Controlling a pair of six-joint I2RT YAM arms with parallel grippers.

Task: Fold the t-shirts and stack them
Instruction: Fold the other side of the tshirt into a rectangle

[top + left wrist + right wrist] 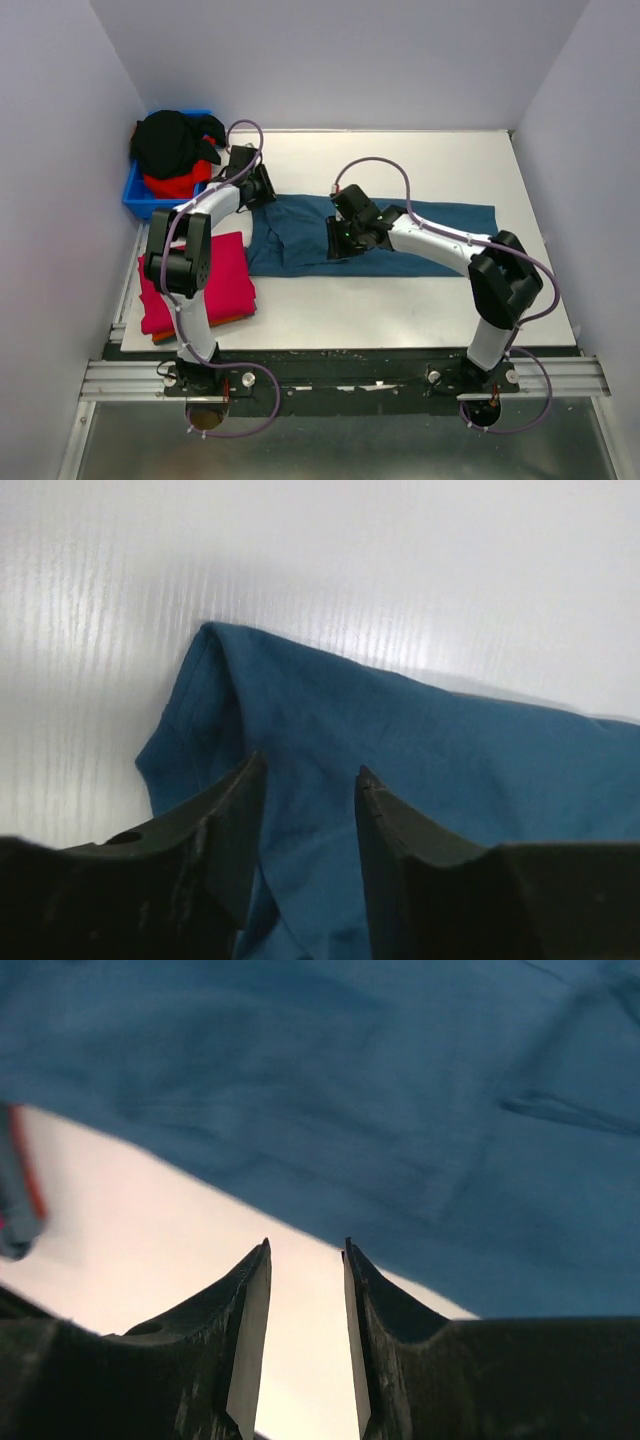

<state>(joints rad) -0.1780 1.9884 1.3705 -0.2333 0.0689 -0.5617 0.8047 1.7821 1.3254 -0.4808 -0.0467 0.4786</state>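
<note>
A large teal-blue t-shirt lies spread across the middle of the white table. My left gripper sits at its far left corner. In the left wrist view that gripper is open, and the teal cloth lies loose under and between the jaws, with a folded corner just ahead. My right gripper hovers over the shirt's middle. In its wrist view the right gripper is open with only bare table between the fingers, and the shirt's edge runs just past the tips. A folded crimson-pink t-shirt lies on an orange one at the near left.
A bright-blue bin at the back left holds a black t-shirt and a red one. White walls close in the table on the left, back and right. The arms' mounting rail runs along the near edge.
</note>
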